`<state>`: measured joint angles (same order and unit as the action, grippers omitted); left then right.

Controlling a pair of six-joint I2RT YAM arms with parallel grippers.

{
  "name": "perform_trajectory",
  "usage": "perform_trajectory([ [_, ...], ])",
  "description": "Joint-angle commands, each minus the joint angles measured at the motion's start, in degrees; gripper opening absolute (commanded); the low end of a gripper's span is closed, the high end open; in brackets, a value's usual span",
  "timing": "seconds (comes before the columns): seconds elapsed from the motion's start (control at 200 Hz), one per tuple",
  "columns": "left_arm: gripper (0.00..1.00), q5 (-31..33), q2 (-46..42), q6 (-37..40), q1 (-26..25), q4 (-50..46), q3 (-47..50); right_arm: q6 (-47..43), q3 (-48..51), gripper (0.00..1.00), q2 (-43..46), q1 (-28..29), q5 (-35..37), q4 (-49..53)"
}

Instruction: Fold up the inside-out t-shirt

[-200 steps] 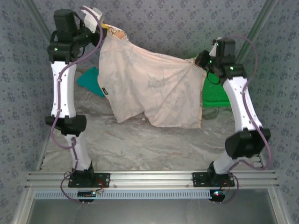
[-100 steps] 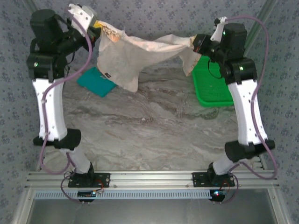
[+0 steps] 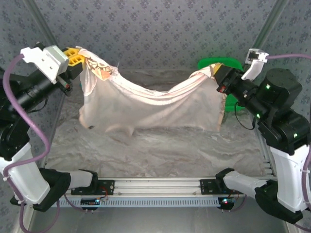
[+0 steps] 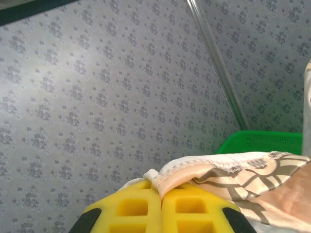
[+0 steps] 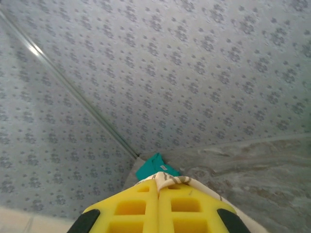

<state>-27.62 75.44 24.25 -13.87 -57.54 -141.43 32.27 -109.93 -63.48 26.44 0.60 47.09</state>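
The left jaws are shut tight on a stitched hem of the inside-out t-shirt (image 4: 233,177), at the bottom of the left wrist view. The right jaws are clamped the same way on another edge of it, at the bottom of the right wrist view. In the top view the shirt hangs stretched between the two, from the upper left to the upper right of the frame. It sags in the middle with its pale reverse facing the camera. Whether its lower edge touches the table (image 3: 155,150) I cannot tell. A green tray (image 3: 217,63) sits just behind the right jaws. In the right wrist view a teal folded shirt (image 5: 154,166) lies at the foot of the patterned wall.
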Motion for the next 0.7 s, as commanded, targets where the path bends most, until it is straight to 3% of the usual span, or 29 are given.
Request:
perform_trajectory([
  [0.0, 0.0, 1.84, 5.5, 1.83, 1.82, -2.3, 5.34, 2.34, 2.07, 0.0, -4.06, -2.0, 2.68, 3.0],
  [0.155, 0.0, 3.09, 11.31, 3.56, 8.23, 0.34, 17.95, 11.48, 14.95, 0.0, -6.94, -8.17, -5.08, -3.58],
  [0.325, 0.0, 2.11, 21.3, 6.65, 11.72, 6.5, 29.27, 16.66, 28.48, 0.0, -15.56, -11.05, -6.99, -11.87],
  [0.5, 0.05, 4.28, 40.34, 8.33, 11.87, 12.59, 28.57, 12.84, 24.31, 0.0, -35.55, -14.52, -13.48, -16.22],
  [0.52, 0.11, 4.4, 42.74, 7.92, 11.8, 12.48, 26.69, 12.49, 23.48, 0.07, -37.41, -14.69, -13.74, -16.32],
  [0.545, 0.26, 4.57, 45.66, 6.78, 11.87, 12.13, 24.17, 12.41, 22.15, 0.18, -39.55, -14.83, -14.08, -16.31],
  [0.565, 0.33, 4.72, 47.56, 5.37, 11.9, 11.94, 22.36, 12.12, 21.26, 0.25, -40.89, -14.88, -14.07, -16.54],
  [0.695, 0.43, 5.41, 51.82, -1.59, 12.02, 13.62, 17.07, 11.11, 17.57, 0.53, -45.22, -14.6, -13.41, -13.08],
])
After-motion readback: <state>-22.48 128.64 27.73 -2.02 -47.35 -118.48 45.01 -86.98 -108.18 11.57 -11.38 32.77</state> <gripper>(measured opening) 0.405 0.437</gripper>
